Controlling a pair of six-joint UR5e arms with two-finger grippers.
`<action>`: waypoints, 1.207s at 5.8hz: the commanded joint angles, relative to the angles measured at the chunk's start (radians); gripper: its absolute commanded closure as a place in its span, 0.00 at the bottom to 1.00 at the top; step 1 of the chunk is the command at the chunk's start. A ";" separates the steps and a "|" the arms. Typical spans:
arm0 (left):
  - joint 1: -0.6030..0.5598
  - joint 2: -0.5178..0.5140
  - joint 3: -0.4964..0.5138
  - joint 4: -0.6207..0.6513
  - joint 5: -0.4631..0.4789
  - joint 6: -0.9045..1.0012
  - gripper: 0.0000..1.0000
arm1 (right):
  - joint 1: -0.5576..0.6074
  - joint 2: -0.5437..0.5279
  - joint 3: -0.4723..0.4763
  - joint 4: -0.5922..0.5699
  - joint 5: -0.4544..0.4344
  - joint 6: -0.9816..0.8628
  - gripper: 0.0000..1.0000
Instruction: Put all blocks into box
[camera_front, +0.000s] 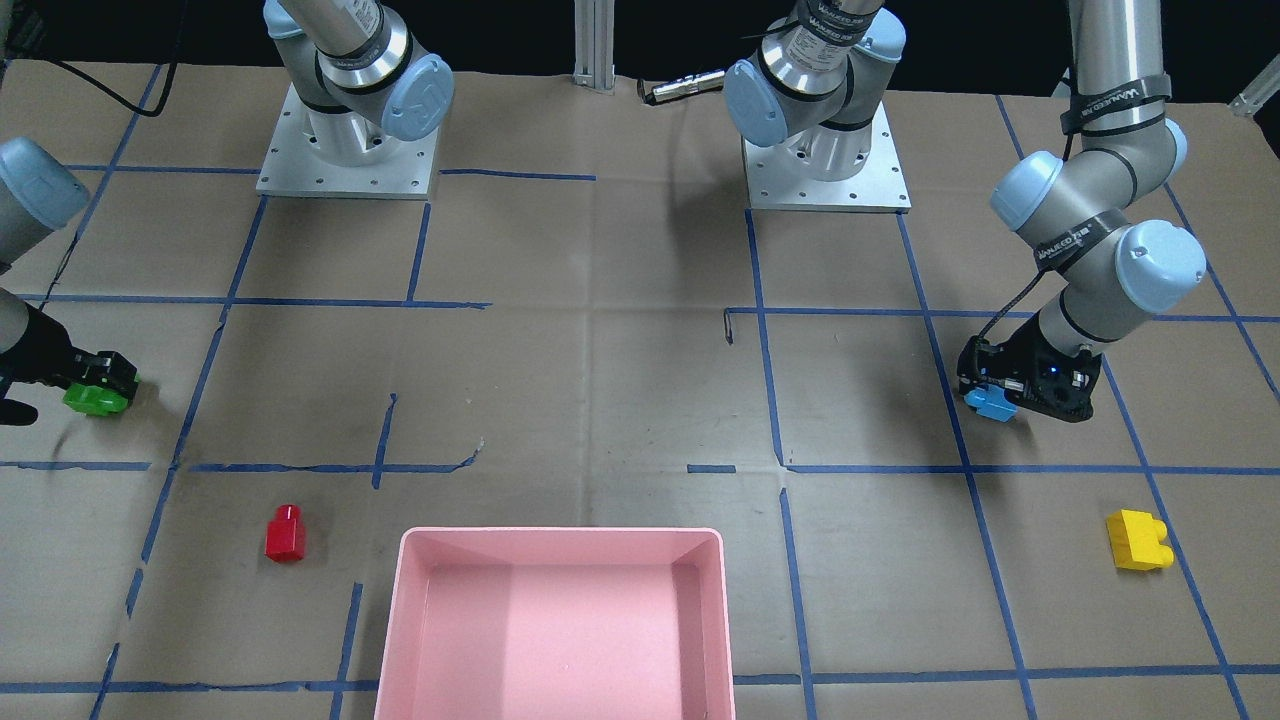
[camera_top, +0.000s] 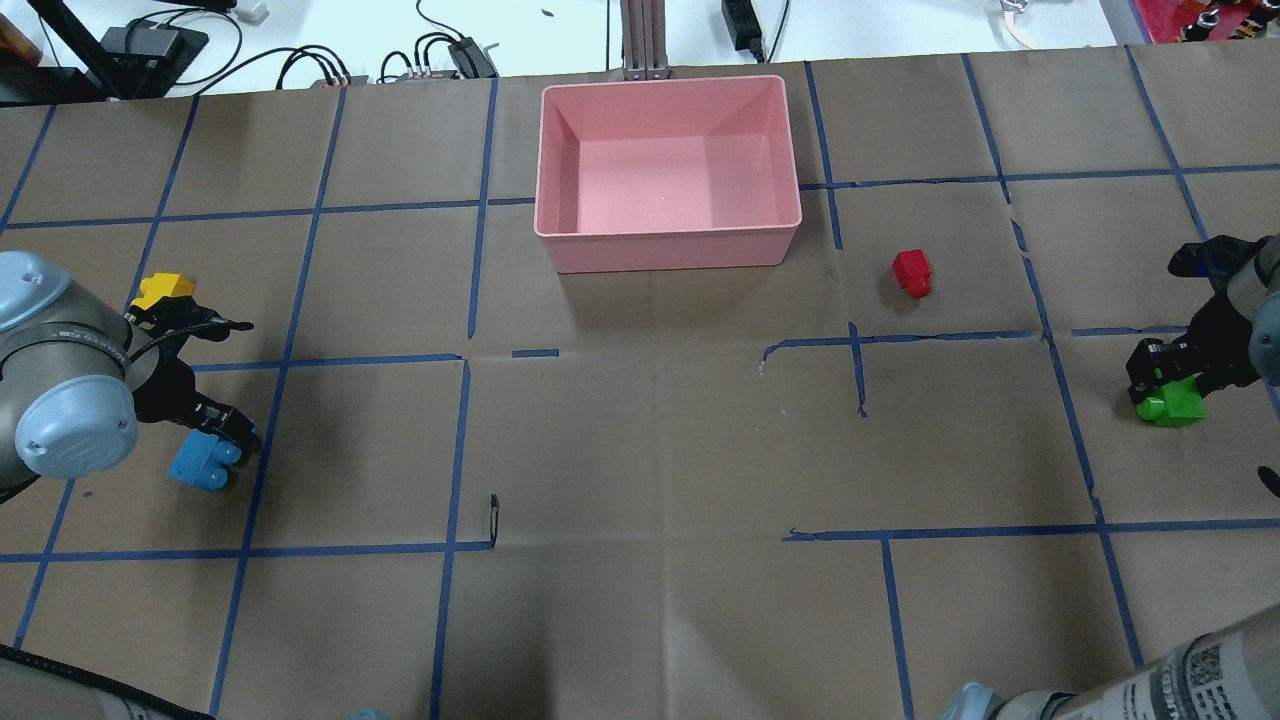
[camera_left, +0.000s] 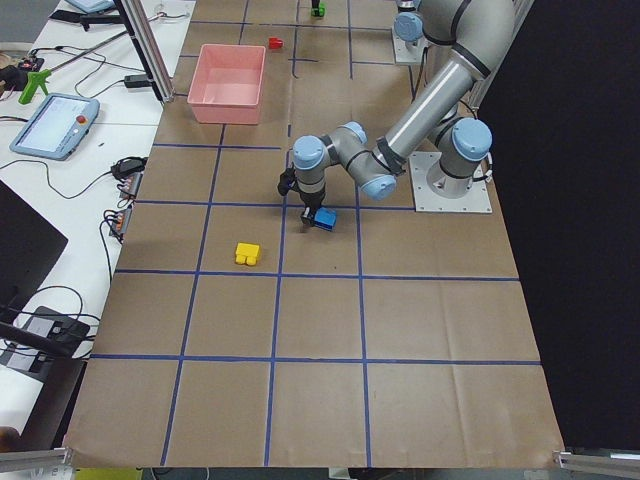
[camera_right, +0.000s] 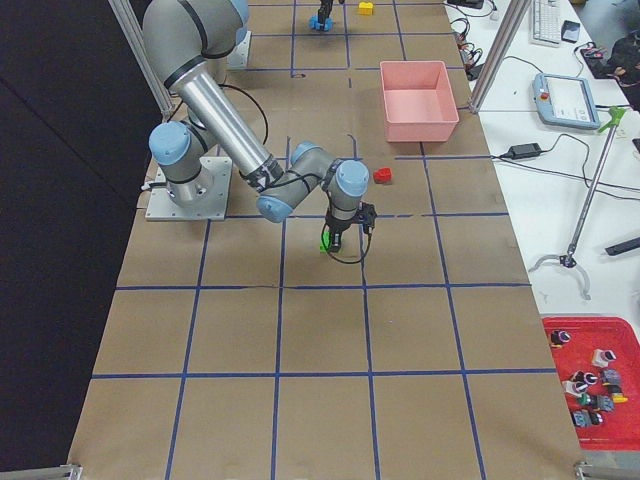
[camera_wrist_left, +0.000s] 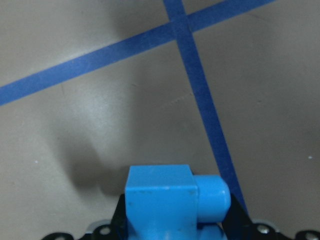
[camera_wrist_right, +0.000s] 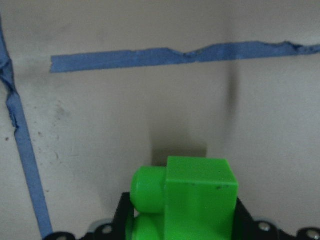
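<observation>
Two bricks are held | left gripper (camera_top: 218, 447) clamped on light-blue brick (camera_top: 203, 466) | right gripper (camera_top: 1163, 390) clamped on green brick (camera_top: 1174, 407) | red brick (camera_top: 912, 272) and yellow brick (camera_top: 165, 290) lie on table (camera_top: 650, 450), outside pink box (camera_top: 665, 248)

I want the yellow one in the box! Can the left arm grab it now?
Probably not yet: the left claw holds the blue brick. The yellow brick lies nearby, nothing blocking it.

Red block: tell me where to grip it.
From above, probably: close the jaws on the flat sides of the red block, across its square body. It seems to lie on its side, stud sticking out sideways.
</observation>
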 joint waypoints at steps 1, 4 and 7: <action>-0.015 0.028 0.149 -0.108 -0.007 -0.080 0.79 | 0.012 -0.036 -0.149 0.166 -0.007 0.004 0.92; -0.203 -0.057 0.617 -0.484 -0.065 -0.433 0.81 | 0.297 -0.029 -0.431 0.181 0.173 0.004 0.94; -0.371 -0.234 0.884 -0.513 -0.070 -0.725 0.81 | 0.552 0.084 -0.469 -0.091 0.466 0.331 0.94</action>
